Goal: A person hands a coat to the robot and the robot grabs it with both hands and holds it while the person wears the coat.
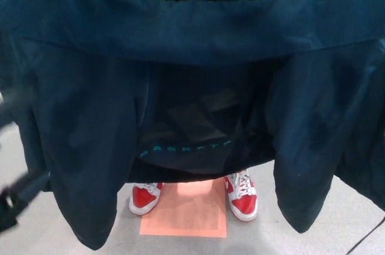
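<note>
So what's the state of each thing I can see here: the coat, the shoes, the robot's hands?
coat: spread wide open, hanging, outer side facing the camera
red and white shoes: on a person's feet, standing at the orange floor mark
left hand: blurred at the coat's lower edge, grip unclear
right hand: not in view

One coat [192,44], two red shoes [144,198], one orange mat [186,216].

- The left hand [21,192] is only a dark blur at the picture's left edge; its fingers cannot be made out.
- Beside this hand, the coat [192,56] runs past three edges of the picture.
- The coat hides the person, except the red shoes [240,198] and some dark clothing above the coat.
- The right hand does not show.
</note>
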{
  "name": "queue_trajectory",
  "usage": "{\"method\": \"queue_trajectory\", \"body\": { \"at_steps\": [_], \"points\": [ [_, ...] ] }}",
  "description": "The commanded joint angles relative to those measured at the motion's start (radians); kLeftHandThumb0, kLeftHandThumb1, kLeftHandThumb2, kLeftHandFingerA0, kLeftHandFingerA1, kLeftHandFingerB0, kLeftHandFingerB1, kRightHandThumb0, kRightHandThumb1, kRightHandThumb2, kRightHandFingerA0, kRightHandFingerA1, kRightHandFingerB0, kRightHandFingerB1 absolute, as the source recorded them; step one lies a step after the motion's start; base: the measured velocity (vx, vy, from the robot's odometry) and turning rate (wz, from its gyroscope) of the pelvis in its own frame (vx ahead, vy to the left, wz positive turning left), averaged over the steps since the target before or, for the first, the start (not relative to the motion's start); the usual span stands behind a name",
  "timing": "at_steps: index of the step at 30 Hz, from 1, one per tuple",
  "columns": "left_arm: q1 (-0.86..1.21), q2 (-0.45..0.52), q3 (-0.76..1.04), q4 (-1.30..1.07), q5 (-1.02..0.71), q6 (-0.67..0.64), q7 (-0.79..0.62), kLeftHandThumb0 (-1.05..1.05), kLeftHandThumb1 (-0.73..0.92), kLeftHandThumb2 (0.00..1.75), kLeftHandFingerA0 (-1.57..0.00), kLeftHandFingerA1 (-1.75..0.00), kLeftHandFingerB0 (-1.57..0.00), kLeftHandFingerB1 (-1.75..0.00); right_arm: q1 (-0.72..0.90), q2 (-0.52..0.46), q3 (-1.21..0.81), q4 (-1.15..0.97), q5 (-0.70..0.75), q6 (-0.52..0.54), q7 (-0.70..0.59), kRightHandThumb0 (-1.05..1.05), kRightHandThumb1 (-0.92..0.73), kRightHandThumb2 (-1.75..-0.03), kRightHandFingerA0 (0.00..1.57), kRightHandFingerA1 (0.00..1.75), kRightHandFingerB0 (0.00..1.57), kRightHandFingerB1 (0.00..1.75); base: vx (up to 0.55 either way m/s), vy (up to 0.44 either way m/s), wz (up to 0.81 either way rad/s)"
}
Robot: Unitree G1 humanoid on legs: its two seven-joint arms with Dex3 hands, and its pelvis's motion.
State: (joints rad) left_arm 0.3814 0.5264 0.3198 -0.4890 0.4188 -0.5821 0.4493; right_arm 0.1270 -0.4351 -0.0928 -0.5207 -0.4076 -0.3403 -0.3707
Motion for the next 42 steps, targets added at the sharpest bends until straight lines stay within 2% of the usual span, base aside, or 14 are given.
{"method": "queue_trajectory", "body": {
  "at_steps": [1, 7, 8, 9, 11, 12, 13, 16, 22, 23, 25, 26, 29, 42],
  "points": [
    [-0.232, 0.24, 0.096, -0.058, -0.26, 0.094, -0.251, -0.64, 0.41, 0.78, 0.0, -0.12, -0.09, -0.23, -0.245, -0.202, -0.091, -0.137, 0.147, 0.215, 0.325, -1.04, -0.7, -1.05, 0.0, 0.05, 0.0, 0.0, 0.0, 0.0, 0.0],
    [-0.462, 0.37, 0.035, 0.025, -0.241, 0.219, -0.367, -0.83, 0.58, 0.61, 0.0, -0.19, 0.0, -0.22, -0.448, -0.34, -0.092, -0.068, 0.152, 0.354, 0.465, -1.05, -0.68, -1.1, 0.0, 0.1, 0.0, 0.0, 0.0, 0.0, 0.0],
    [-0.486, 0.381, 0.026, 0.031, -0.247, 0.237, -0.383, -0.75, 0.45, 0.87, 0.0, -0.14, 0.0, -0.19, -0.462, -0.357, -0.094, -0.065, 0.157, 0.367, 0.483, -1.05, -0.68, -1.09, 0.0, 0.09, 0.0, 0.0, 0.0, 0.0, 0.0],
    [-0.514, 0.393, 0.014, 0.041, -0.25, 0.251, -0.399, -0.76, 0.45, 0.87, 0.0, -0.11, 0.0, -0.18, -0.477, -0.37, -0.093, -0.061, 0.164, 0.38, 0.498, -1.05, -0.85, -0.65, 0.0, 0.0, 0.0, 0.0, 0.0, 0.0, 0.0],
    [-0.589, 0.423, -0.018, 0.069, -0.246, 0.279, -0.44, -0.79, 0.47, 0.89, 0.0, -0.09, 0.0, -0.17, -0.521, -0.399, -0.086, -0.045, 0.185, 0.411, 0.534, -1.05, -0.84, -0.66, 0.0, 0.0, 0.0, 0.0, 0.0, 0.0, 0.0],
    [-0.62, 0.438, -0.034, 0.077, -0.246, 0.3, -0.463, -0.81, 0.49, 0.91, 0.0, -0.08, 0.0, -0.16, -0.541, -0.419, -0.081, -0.041, 0.19, 0.434, 0.56, -1.01, -0.66, -1.06, 0.0, 0.07, 0.0, 0.0, 0.0, 0.0, 0.0],
    [-0.667, 0.462, -0.06, 0.092, -0.262, 0.324, -0.506, -0.82, 0.49, 0.9, 0.0, -0.06, 0.0, -0.14, -0.57, -0.454, -0.073, -0.038, 0.2, 0.471, 0.606, -1.04, -0.84, -0.66, 0.0, 0.0, 0.0, 0.0, 0.0, 0.0, 0.0],
    [-0.791, 0.522, -0.141, 0.131, -0.256, 0.392, -0.626, -0.88, 0.52, 0.91, 0.0, 0.0, 0.0, -0.07, -0.642, -0.531, -0.044, -0.011, 0.227, 0.515, 0.706, -1.05, -0.65, -1.08, 0.0, 0.13, 0.0, 0.0, 0.0, 0.0, 0.0],
    [-1.046, 0.525, -0.326, 0.262, -0.194, 0.457, -0.853, -0.86, 0.48, 0.91, 0.0, -0.04, -0.05, -0.11, -0.781, -0.593, 0.063, 0.096, 0.249, 0.531, 0.861, -0.88, -0.61, -1.02, 0.0, 0.22, 0.0, 0.09, 0.0, 0.0, 0.0],
    [-1.088, 0.512, -0.361, 0.285, -0.171, 0.471, -0.891, -0.85, 0.48, 0.91, -0.04, -0.05, -0.06, -0.12, -0.806, -0.602, 0.086, 0.11, 0.242, 0.549, 0.894, -0.87, -0.76, -0.64, 0.0, 0.24, 0.0, 0.08, 0.0, 0.0, 0.0],
    [-1.133, 0.494, -0.401, 0.317, -0.159, 0.48, -0.936, -0.85, 0.48, 0.91, -0.02, -0.06, -0.07, -0.13, -0.843, -0.605, 0.121, 0.131, 0.235, 0.579, 0.939, -0.83, -0.58, -0.99, 0.0, 0.2, 0.0, 0.12, 0.0, 0.0, 0.0],
    [-1.154, 0.483, -0.42, 0.334, -0.158, 0.484, -0.959, -0.87, 0.5, 0.92, 0.0, -0.05, -0.08, -0.13, -0.861, -0.599, 0.138, 0.149, 0.238, 0.582, 0.957, -0.83, -0.72, -0.62, 0.0, 0.24, 0.0, 0.13, 0.0, 0.0, 0.0],
    [-1.194, 0.463, -0.469, 0.37, -0.16, 0.501, -1.024, -0.89, 0.51, 0.92, 0.0, -0.03, -0.1, -0.12, -0.891, -0.587, 0.181, 0.189, 0.223, 0.564, 0.996, -0.82, -0.57, -0.98, 0.0, 0.28, 0.0, 0.14, 0.0, 0.0, 0.0],
    [-1.187, 0.495, -0.563, 0.399, -0.213, 0.558, -1.222, -0.95, 0.55, 0.96, 0.0, -0.01, -0.12, -0.15, -1.013, -0.604, 0.383, 0.251, 0.284, 0.676, 1.368, -0.82, -0.53, -0.95, 0.02, 0.29, 0.01, 0.12, 0.0, 0.0, 0.0]
  ]
}}
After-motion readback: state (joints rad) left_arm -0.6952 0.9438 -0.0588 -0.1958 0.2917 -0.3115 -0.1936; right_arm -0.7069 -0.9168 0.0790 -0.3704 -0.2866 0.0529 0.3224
